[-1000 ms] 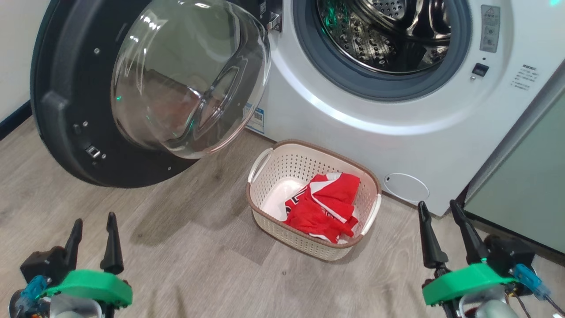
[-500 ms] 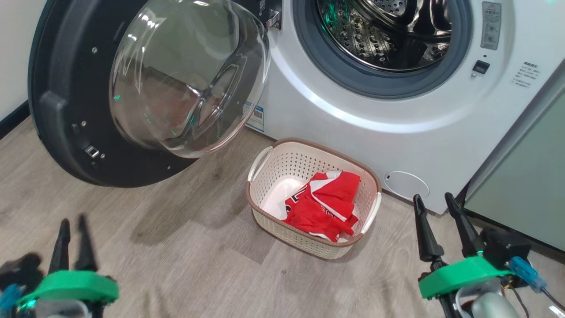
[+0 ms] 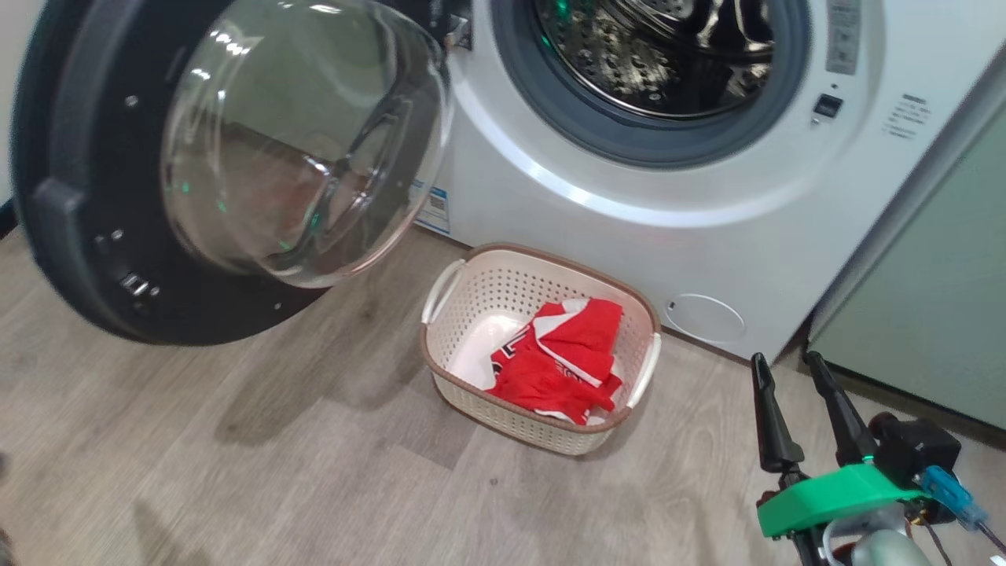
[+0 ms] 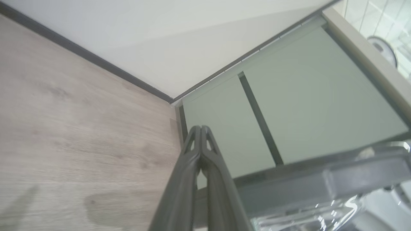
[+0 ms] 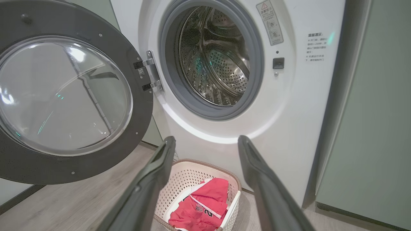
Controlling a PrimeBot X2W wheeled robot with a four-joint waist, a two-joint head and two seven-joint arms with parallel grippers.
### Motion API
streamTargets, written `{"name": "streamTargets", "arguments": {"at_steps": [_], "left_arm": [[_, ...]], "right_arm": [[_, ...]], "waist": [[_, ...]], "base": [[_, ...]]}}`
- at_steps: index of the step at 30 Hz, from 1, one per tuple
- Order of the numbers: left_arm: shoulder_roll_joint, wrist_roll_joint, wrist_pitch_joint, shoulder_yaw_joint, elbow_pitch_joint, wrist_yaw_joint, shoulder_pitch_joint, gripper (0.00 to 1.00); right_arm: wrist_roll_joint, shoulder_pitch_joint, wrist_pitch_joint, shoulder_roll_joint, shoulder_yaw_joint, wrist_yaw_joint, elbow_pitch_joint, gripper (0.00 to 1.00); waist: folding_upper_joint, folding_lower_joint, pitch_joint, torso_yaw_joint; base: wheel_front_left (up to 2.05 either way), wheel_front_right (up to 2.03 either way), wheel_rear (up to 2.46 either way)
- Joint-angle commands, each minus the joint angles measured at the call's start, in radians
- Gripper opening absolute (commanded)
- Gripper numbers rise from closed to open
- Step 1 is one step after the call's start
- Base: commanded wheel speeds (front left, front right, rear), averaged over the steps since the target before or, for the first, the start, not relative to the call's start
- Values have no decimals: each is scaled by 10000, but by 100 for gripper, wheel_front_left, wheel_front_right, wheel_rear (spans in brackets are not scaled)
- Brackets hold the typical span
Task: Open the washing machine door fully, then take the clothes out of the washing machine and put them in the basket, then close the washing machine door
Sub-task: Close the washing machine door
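The left claw point(image 4: 200, 128) had just pinched shut on nothing, aimed at green cabinets point(image 4: 305, 96), with the washing machine door point(image 4: 321, 179) at its four o'clock. The right claw point(image 3: 786, 358) stood open. At its ten o'clock the clothes point(image 3: 562, 358) lay in the basket point(image 3: 519, 420). The right wrist view looked deeper into the drum point(image 5: 218, 64) of the washing machine point(image 5: 289, 128). It seemed bare, so only closing remained.

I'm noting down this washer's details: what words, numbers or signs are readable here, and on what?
"2", apparently, printed on the clothes in the basket.
Warning sticker on the washing machine, red triangle on top: print too small to read.
Block of characters lower right of that sticker: too small to read.
Blue label low on the front: blurred.
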Motion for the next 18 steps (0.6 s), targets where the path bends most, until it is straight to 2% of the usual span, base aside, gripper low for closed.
{"name": "streamTargets", "arguments": {"at_steps": [1, 7, 12, 18], "left_arm": [[652, -404, 443, 465, -57, 135, -870, 0], [2127, -2230, 2583, 1487, 1607, 1108, -2925, 0], [3003, -2953, 4658, 1361, 2645, 1705, -4247, 0], [3251, -2947, 5264, 1085, 2921, 1936, -4703, 0]], "right_arm": [[-17, -221, -63, -39, 174, -7, -334, 100], [-43, -265, -63, -127, 180, -7, -310, 100], [-39, -279, -63, -247, 210, -7, -294, 100], [-17, -398, -63, -339, 301, -7, -280, 100]], "waist": [[-1, 0, 86, -167], [-1, 0, 234, -599], [-1, 0, 282, -991], [-1, 0, 350, -1527]], "base": [[0, 0, 0], [0, 0, 0], [0, 0, 0], [0, 0, 0]]}}
